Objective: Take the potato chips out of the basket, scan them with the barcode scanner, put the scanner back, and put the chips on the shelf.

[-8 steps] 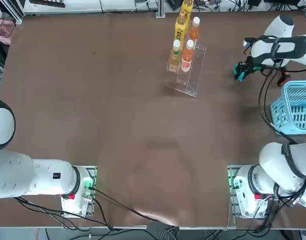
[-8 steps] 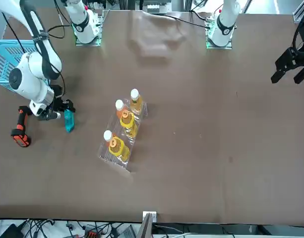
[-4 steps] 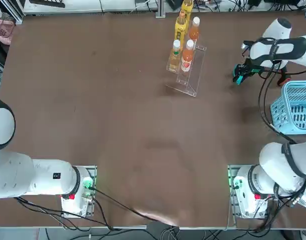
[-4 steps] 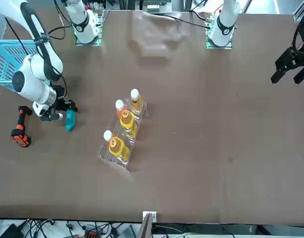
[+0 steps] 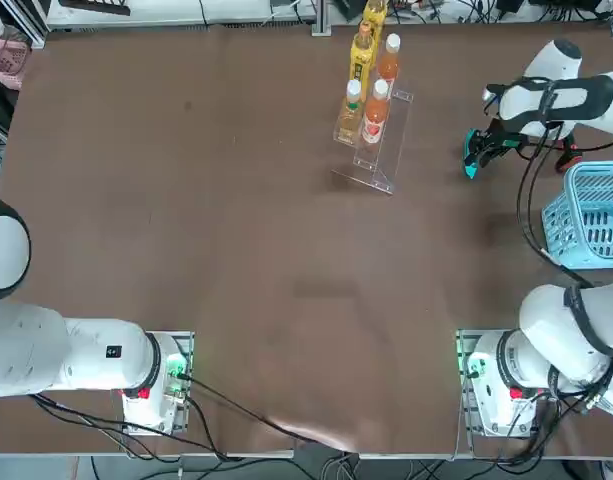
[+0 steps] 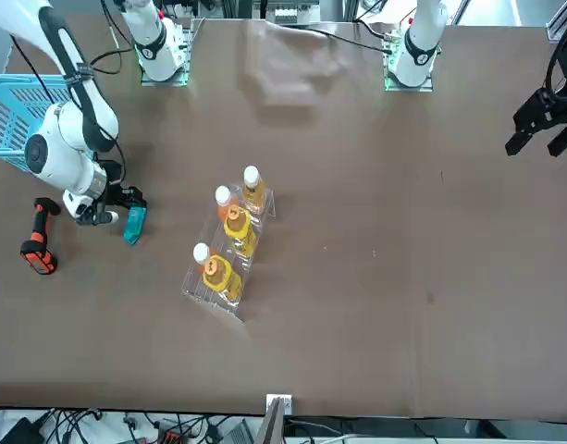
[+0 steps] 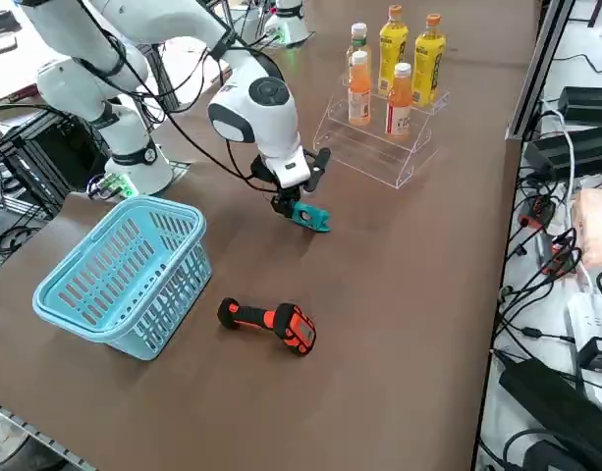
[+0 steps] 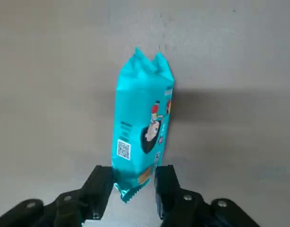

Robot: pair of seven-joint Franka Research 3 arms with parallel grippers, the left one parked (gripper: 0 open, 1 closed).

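Light blue plastic makes up the basket [image 7: 173, 306], at left in the right side view, with the packet of chips already out of it. Near the centre, low in that frame, the black and orange scanner [image 7: 293, 328] lies on the surface [image 7: 379, 285], not in the grip. Above and just right of it, the right gripper [image 8: 134, 172] has its 2 jaws pinching 1 end of the teal packet [image 8: 141, 113], which seems to hang just over the surface. At upper right, the clear rack [image 7: 374, 155] bears 5 bottles [image 7: 428, 67].

The step in hand looks like setting the chips down for scanning. The next move probably calls for lowering the packet gently, code side up, and letting go, so the same arm can fetch the scanner.

The wrist view shows the square code [image 8: 123, 149], but the packet's underside is hidden, and its exact height cannot be told. The top view cuts off the basket at the right edge and hides most of the scanner behind the arm.
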